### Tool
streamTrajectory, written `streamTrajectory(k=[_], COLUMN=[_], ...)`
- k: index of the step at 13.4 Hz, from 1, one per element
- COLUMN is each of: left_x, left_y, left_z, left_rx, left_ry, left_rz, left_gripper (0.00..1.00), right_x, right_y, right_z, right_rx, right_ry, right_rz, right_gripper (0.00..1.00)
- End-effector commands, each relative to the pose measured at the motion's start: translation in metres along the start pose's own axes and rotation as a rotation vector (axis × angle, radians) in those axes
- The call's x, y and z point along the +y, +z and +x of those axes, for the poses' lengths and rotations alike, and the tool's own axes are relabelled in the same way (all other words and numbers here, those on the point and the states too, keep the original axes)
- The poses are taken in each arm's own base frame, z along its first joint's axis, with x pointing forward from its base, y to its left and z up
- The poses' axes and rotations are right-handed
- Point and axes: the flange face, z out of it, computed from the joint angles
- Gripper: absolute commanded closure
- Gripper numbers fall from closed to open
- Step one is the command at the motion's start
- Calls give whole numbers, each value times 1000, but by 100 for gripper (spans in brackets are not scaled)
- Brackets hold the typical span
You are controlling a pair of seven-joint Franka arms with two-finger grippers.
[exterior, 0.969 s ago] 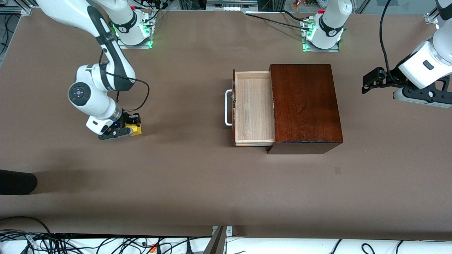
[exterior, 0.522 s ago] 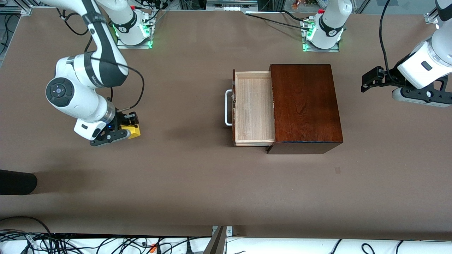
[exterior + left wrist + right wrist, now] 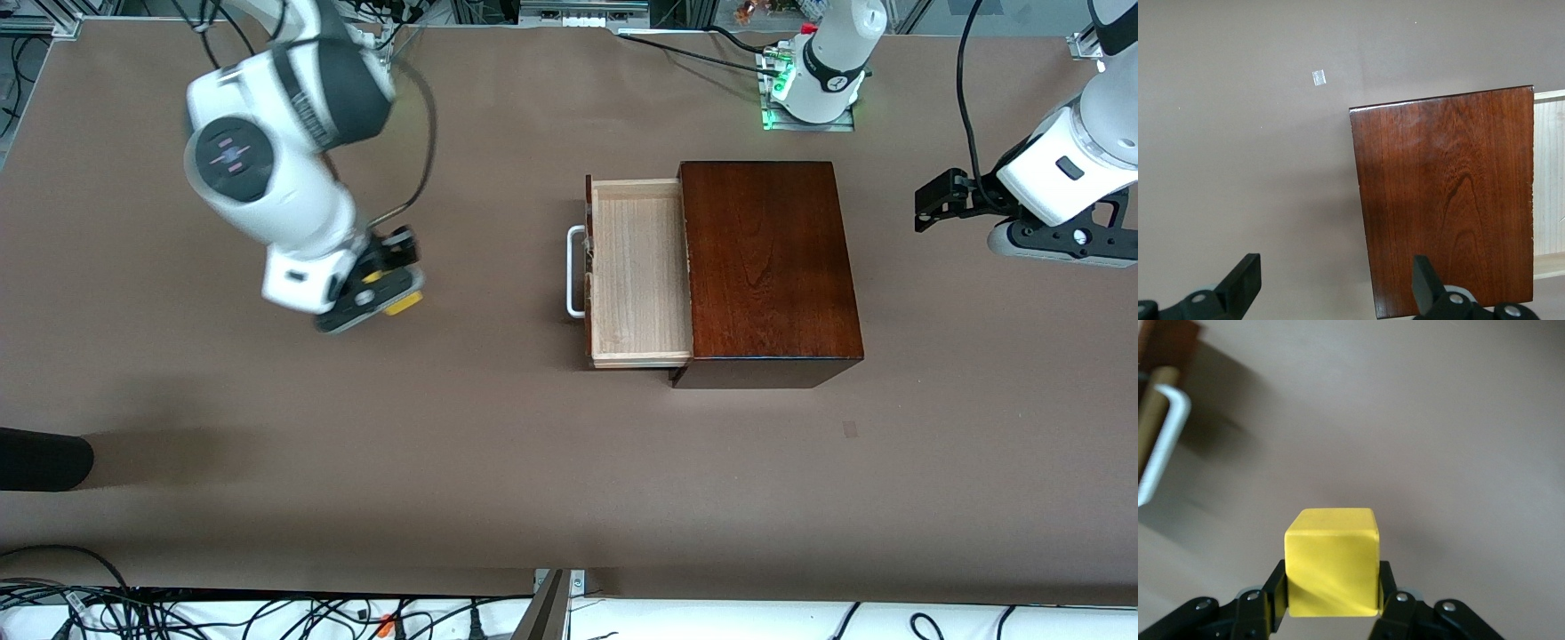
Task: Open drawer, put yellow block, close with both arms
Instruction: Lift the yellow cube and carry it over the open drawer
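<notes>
Right gripper (image 3: 384,283) up in the air over bare table toward the right arm's end, clamped tight on the yellow block (image 3: 1332,561). Clear in the right wrist view: both fingers (image 3: 1273,592) pressed flat against opposite faces of the cube, top face and front face sticking out past the tips. From the front camera only a sliver of yellow (image 3: 403,302) peeks out under the black fingers, and the whole wrist looks smeared with motion. White bar handle (image 3: 1162,443) visible at the edge of the right wrist view, well apart from the block.

Drawer (image 3: 638,271) pulled well out of the glossy reddish-brown wooden box (image 3: 766,267), pale tray bare inside, white U-shaped handle (image 3: 574,271) pointing toward the right arm's end. Block nowhere near it, well apart from the handle.

Left gripper (image 3: 929,206) hanging in the air near the table's edge at the left arm's end, apart from the box, waiting. Fingers spread wide with nothing between them; left wrist view looks down past both black fingertips (image 3: 1245,280) at the box top (image 3: 1448,200) and plain brown table (image 3: 1238,167). Small pale scrap (image 3: 1318,77) on the table near the box corner.
</notes>
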Motion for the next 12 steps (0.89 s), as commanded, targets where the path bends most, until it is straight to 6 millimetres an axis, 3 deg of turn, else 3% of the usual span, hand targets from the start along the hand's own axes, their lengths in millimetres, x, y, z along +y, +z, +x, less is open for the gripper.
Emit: streamTrajectory(k=[1,3,6,9,10,12], left_x=[-1,-2,-3,-4,-4,-4], left_y=[-6,-6,-7,-7,-8,-8], left_z=[-7,-7,-6,-5,-5,-5], left_rx=[1,1,8,10,11,11], left_ry=[-12,-14,-15,-15,-17,-17], left_rz=[18,8,8,6,6,6], left_gripper=[0,0,0,0,0,0], right_x=[-65,-109,-189,-262,-274,-277], right_y=[-6,-1,11,34,36,33], right_z=[18,27,43,57,58,60], right_rx=[9,13,37,57,68,81], right_ry=[-106,-184,-317,-452,-506,-607], right_rz=[-28,-72,-107,-124,-141,-143], right_gripper=[45,45,45,45,45,45])
